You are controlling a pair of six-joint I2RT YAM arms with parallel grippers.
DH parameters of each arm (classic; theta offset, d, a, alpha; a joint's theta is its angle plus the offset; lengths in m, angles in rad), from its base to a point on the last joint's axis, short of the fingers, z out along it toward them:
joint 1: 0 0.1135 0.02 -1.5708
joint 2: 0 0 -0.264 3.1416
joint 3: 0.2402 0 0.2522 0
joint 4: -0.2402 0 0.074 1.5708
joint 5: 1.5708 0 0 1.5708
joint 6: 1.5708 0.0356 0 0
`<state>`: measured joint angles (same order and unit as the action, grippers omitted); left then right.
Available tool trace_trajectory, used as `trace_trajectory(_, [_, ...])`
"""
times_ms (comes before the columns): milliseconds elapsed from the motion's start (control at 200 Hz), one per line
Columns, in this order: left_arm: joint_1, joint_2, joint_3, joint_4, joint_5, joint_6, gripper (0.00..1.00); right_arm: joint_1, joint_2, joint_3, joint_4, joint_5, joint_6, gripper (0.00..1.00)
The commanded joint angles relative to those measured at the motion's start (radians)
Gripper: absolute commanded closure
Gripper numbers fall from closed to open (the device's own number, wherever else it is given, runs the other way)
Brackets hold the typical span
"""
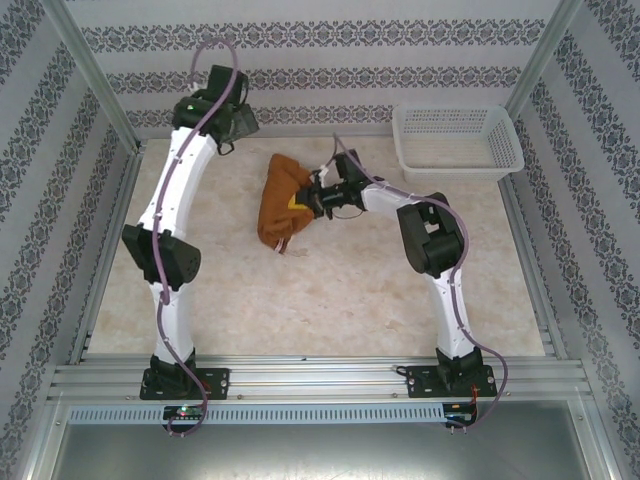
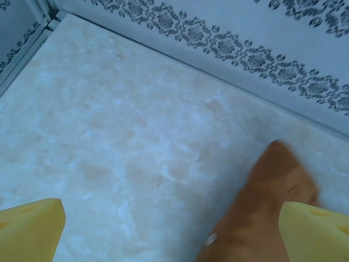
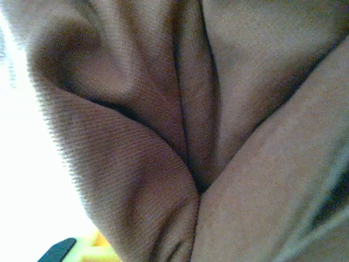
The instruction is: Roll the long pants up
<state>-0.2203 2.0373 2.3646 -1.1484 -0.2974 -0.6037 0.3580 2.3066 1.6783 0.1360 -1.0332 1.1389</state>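
Note:
The long pants (image 1: 283, 205) are held up as a rust-brown bundle over the middle of the table, toward the back. My right gripper (image 1: 303, 200) is pushed into the bundle's right side and is shut on a fold of it. In the right wrist view the bunched brown cloth (image 3: 180, 136) presses close to the lens, with a bit of yellow finger (image 3: 101, 243) at the bottom left. My left gripper (image 1: 238, 122) hangs open at the back left, apart from the pants. Its yellow fingertips (image 2: 30, 229) stand wide, with one end of the pants (image 2: 267, 207) in view below them.
A white slatted basket (image 1: 457, 140) stands at the back right corner. The pale marble table (image 1: 330, 290) is ringed by patterned walls and metal frame posts. The front half of the table has free room.

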Motion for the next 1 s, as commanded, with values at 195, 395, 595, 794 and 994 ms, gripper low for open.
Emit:
trace_trajectory(195, [-0.014, -0.042, -0.266, 0.023, 0.042, 0.003, 0.00, -0.125, -0.073, 0.269, 0.408, 0.040, 0.292, 1.00])
trace_trajectory(395, [-0.013, -0.016, -0.277, 0.032, 0.062, 0.011, 0.00, -0.209, -0.105, 0.453, 0.163, 0.095, 0.162, 1.00])
trace_trajectory(595, [-0.001, -0.003, -0.281, 0.034, 0.067, 0.034, 0.00, -0.327, -0.217, 0.388, -0.035, 0.271, 0.033, 1.00])
trace_trajectory(794, [0.024, -0.001, -0.315, 0.060, 0.091, 0.054, 0.00, -0.443, -0.301, 0.184, 0.060, 0.380, 0.079, 1.00])
trace_trajectory(994, [0.049, 0.028, -0.321, 0.074, 0.140, 0.056, 0.00, -0.509, -0.337, 0.061, 0.073, 0.482, 0.066, 1.00])
